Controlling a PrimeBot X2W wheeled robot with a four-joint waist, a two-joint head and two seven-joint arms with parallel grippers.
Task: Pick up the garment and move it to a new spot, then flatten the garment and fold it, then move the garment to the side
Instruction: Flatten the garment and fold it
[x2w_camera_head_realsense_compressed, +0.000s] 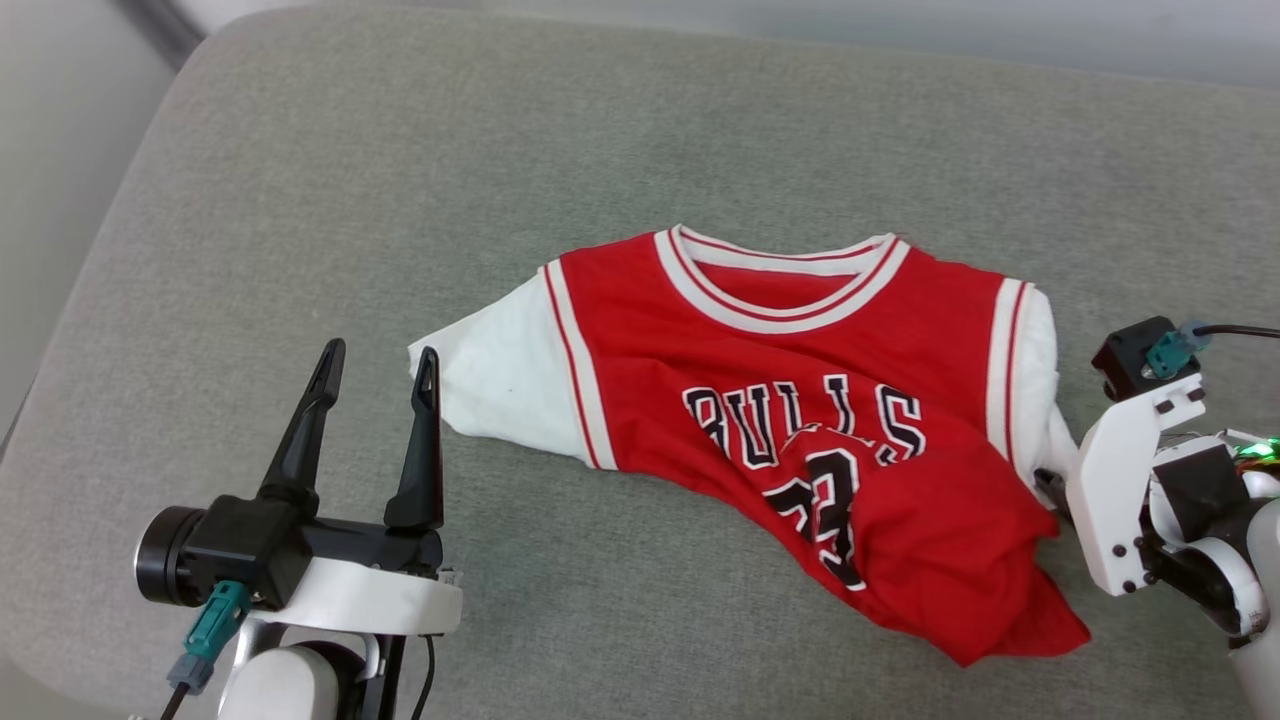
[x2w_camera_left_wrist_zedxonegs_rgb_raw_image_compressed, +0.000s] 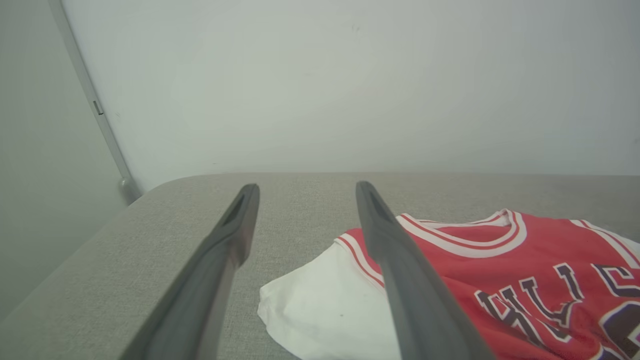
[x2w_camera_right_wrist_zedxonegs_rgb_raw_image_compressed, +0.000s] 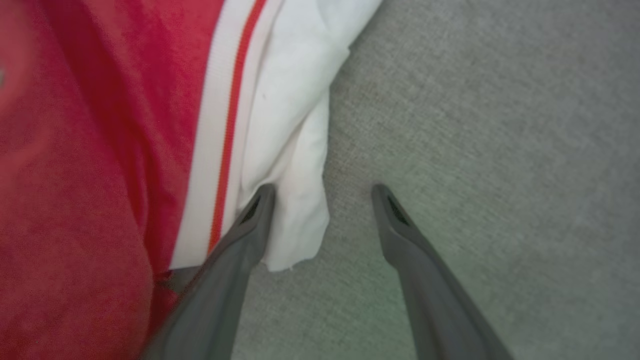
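Fingers (x2w_camera_head_realsense_compressed: 425, 440) of L gripper (x2w_camera_head_realsense_compressed: 381, 350) stand wide apart w/ nothing between them, pointing away from the robot. In head view the inner tip sits right at the outer corner of the garment's (x2w_camera_head_realsense_compressed: 700, 340) white sleeve; can't tell if it touches. L wrist view: L gripper (x2w_camera_left_wrist_zedxonegs_rgb_raw_image_compressed: 306, 186) spread the same way, one finger over bare grey fabric surface (x2w_camera_left_wrist_zedxonegs_rgb_raw_image_compressed: 165, 225), the other crossing in front of the garment (x2w_camera_left_wrist_zedxonegs_rgb_raw_image_compressed: 450, 260) where sleeve meets red body, pale wall (x2w_camera_left_wrist_zedxonegs_rgb_raw_image_compressed: 350, 75) behind. R gripper (x2w_camera_right_wrist_zedxonegs_rgb_raw_image_compressed: 324, 188) also spread, gripping nothing. One finger (x2w_camera_right_wrist_zedxonegs_rgb_raw_image_compressed: 235, 260) overlaps the edge of the other white sleeve beside the red-striped trim, the second is over bare grey surface (x2w_camera_right_wrist_zedxonegs_rgb_raw_image_compressed: 500, 125), and the sleeve's loose corner hangs partway into the gap. R arm's white bracket (x2w_camera_head_realsense_compressed: 1120, 490) is just beside the shirt's R edge. Garment (x2w_camera_right_wrist_zedxonegs_rgb_raw_image_compressed: 75, 150) lies face up on the grey surface (x2w_camera_head_realsense_compressed: 400, 150), nearer the robot's R, collar on the far side. "BULLS" reads clearly, the number below is creased, and the lower hem is bunched and skewed toward near R. L sleeve is spread flat, R sleeve rumpled.
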